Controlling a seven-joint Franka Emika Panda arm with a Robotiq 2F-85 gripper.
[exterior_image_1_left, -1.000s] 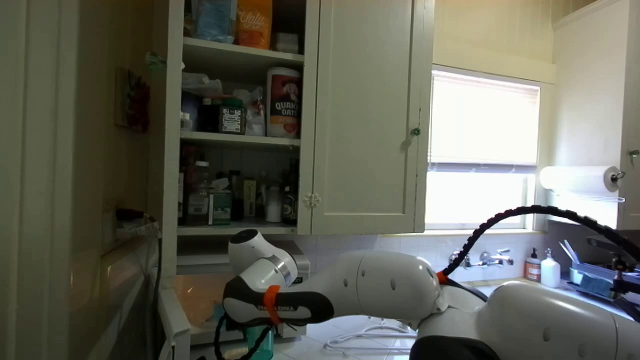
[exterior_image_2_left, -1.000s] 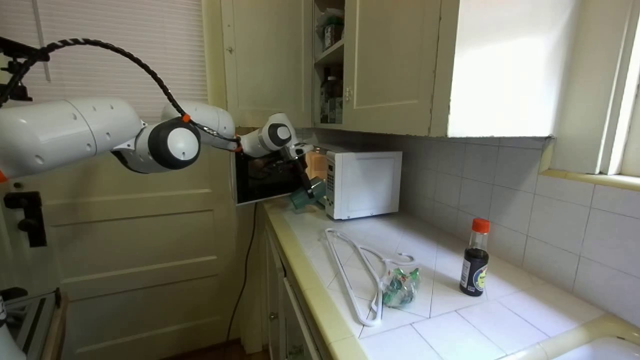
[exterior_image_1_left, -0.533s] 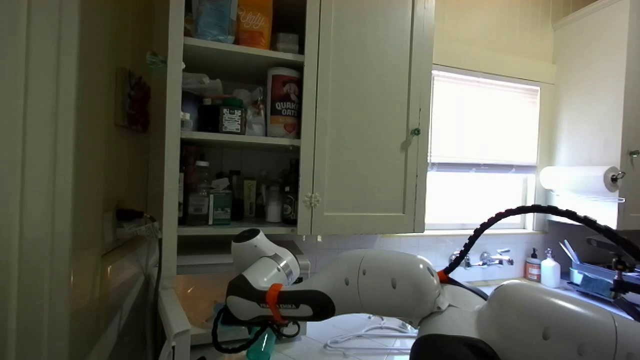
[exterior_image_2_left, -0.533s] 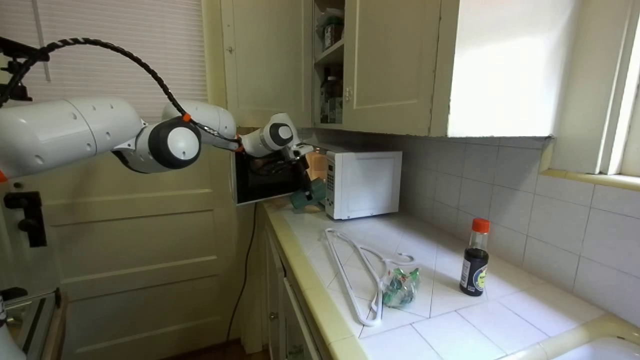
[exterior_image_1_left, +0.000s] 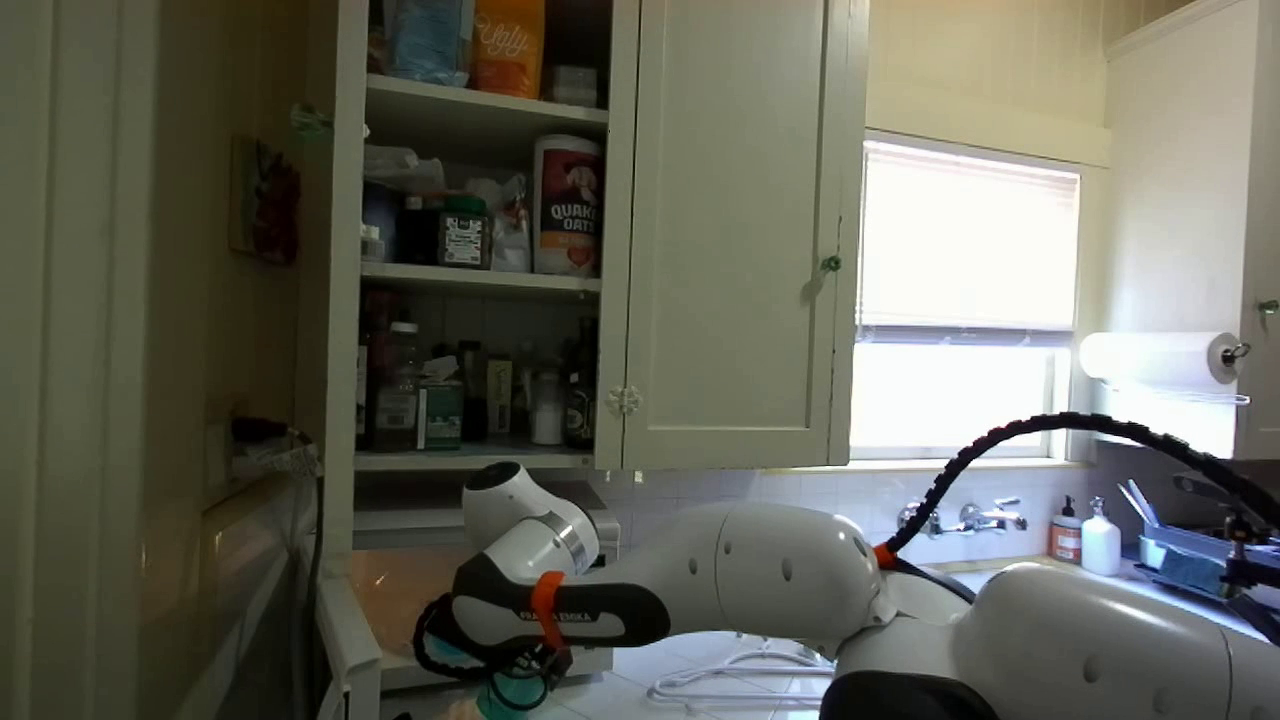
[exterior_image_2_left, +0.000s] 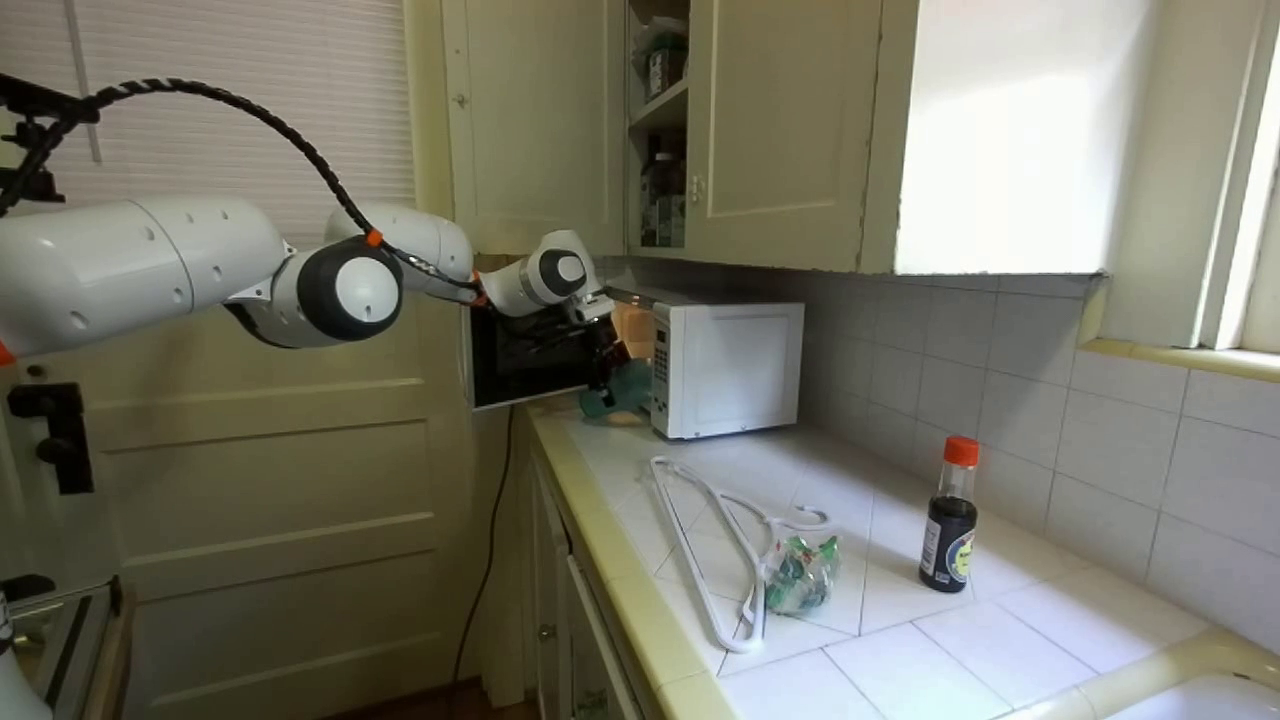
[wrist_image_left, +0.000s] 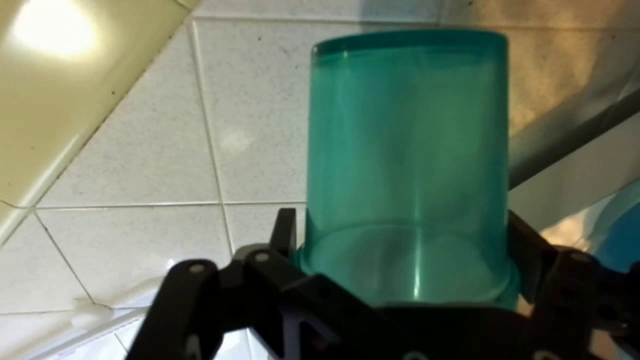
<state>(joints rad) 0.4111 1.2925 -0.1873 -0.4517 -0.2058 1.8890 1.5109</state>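
A translucent teal cup (wrist_image_left: 407, 150) fills the middle of the wrist view, its long axis pointing away from my palm. My gripper (wrist_image_left: 403, 222) has its black fingers (wrist_image_left: 285, 227) on either side of the cup's near end. The right finger lies against the wall; at the left only a thin gap shows above the wider ring. In both exterior views the cup (exterior_image_2_left: 632, 385) (exterior_image_1_left: 512, 692) tilts with the gripper (exterior_image_2_left: 606, 375), partly hidden by it, low beside the white microwave (exterior_image_2_left: 730, 370). Whether it touches the counter I cannot tell.
The microwave's dark door (exterior_image_2_left: 530, 360) stands open, with a lit interior (exterior_image_2_left: 632, 330). A blue rounded thing (wrist_image_left: 622, 235) shows at the wrist view's right edge. On the tiled counter lie a white hanger (exterior_image_2_left: 690, 550), a crumpled bag (exterior_image_2_left: 803, 575) and a red-capped bottle (exterior_image_2_left: 948, 540). Cabinets hang above.
My wrist has turned, swinging the cable loop, while the arm's links hardly moved. The cup has changed its tilt along with the gripper and stays between the fingers.
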